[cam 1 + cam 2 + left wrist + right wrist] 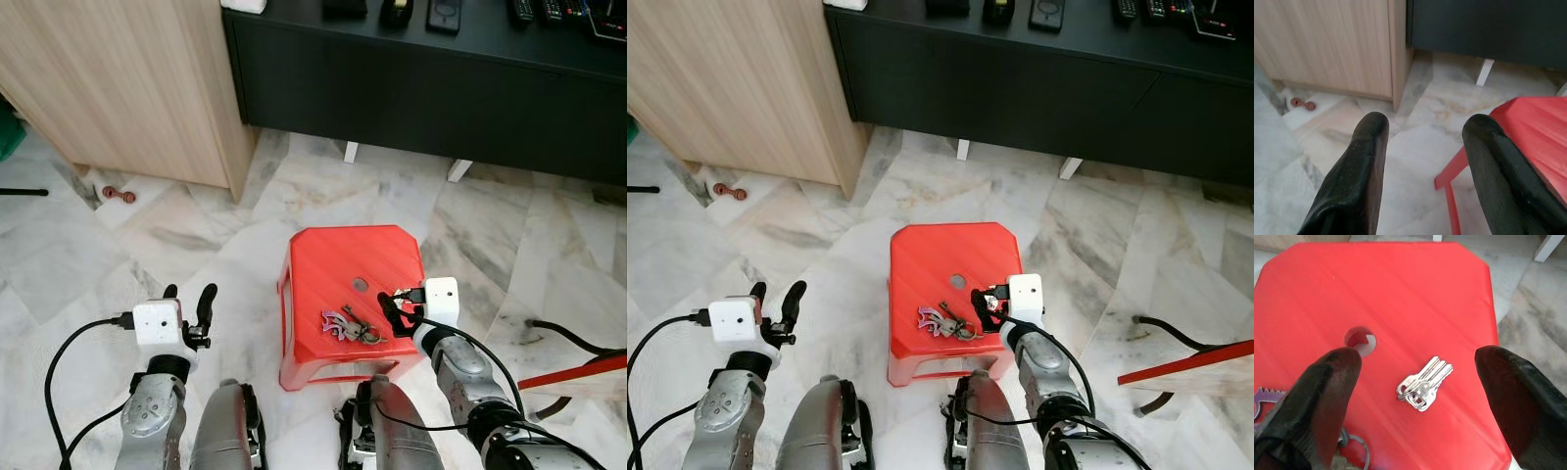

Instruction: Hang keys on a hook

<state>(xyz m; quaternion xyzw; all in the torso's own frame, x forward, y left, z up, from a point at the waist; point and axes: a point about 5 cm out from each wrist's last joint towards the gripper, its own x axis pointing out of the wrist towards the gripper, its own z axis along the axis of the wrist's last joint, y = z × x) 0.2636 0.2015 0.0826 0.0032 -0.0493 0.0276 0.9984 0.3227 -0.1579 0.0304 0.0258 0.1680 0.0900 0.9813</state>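
On the far left, a wooden cabinet stands on the marble floor, with a small red-brown object lying at its foot. The left gripper hangs over bare floor to the left of the stool, its jaws wide and holding nothing; it looks idle.

In the middle stands a red plastic stool, in front of a long black cabinet whose top carries a few dark gadgets. On the stool's seat lie two things: a tangle of a purple charm and rings near the front edge, and, seen from the right wrist, a small bunch of silver keys lying flat beside the round hole in the seat.

The right gripper hovers low over the right front part of the seat, its jaws spread wide with the silver keys between them and not yet touched.

This reads as the very start of the job: the reach for the keys, before any grasp. No hook can be made out, so the hanging is well ahead. The next move calls for lowering straight onto the bunch and closing on it. The keys lie flat on smooth plastic, so they may slide or slip out of a shallow pinch; catching the ring end would likely hold better.
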